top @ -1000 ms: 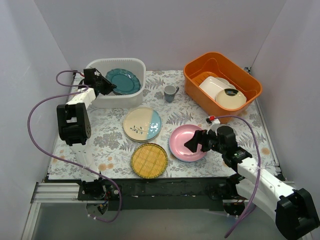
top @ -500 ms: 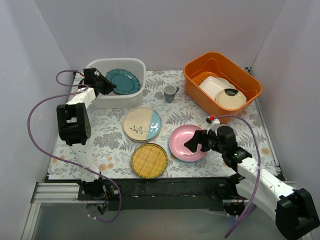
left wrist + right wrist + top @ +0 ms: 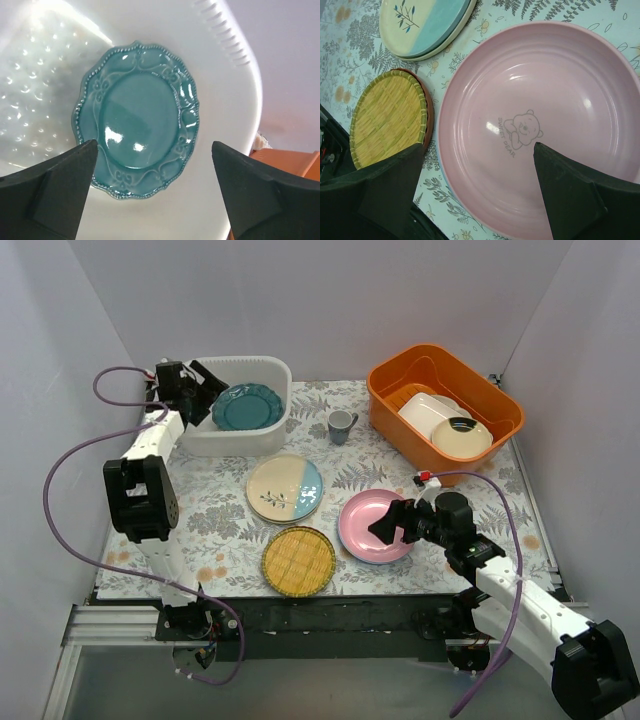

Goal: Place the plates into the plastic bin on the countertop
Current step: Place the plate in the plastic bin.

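Your left pincer (image 3: 153, 150) is released, its fingers (image 3: 50, 190) spread wide and holding nothing. It hangs over the left end of the bin (image 3: 240, 364). The teal plate (image 3: 137, 117) lies on the bin's floor straight ahead of it, framed between the fingers and apart from both. The bin's ribbed rim curves past beyond the plate.

Your right pincer (image 3: 479, 150) is released too, jaws wide, hovering low over the pink plate (image 3: 545, 125). That plate rests on the desk (image 3: 225, 510), outside the bin. Its near edge sits between the fingers; the left one is clear of the plate, and you cannot tell whether the right one touches it. A small bear print shows just ahead of the pincer in the plate's well.

To this pincer's left lies the woven plate (image 3: 387, 120), just beside the pink one, with a red-brown rim showing under it. Farther ahead and left is the sprig plate (image 3: 425, 25), stacked on another plate. All of these sit outside the bin. Ahead and right of the pincer stands the orange bin (image 3: 395, 412), with the cup (image 3: 341, 425) to its left.
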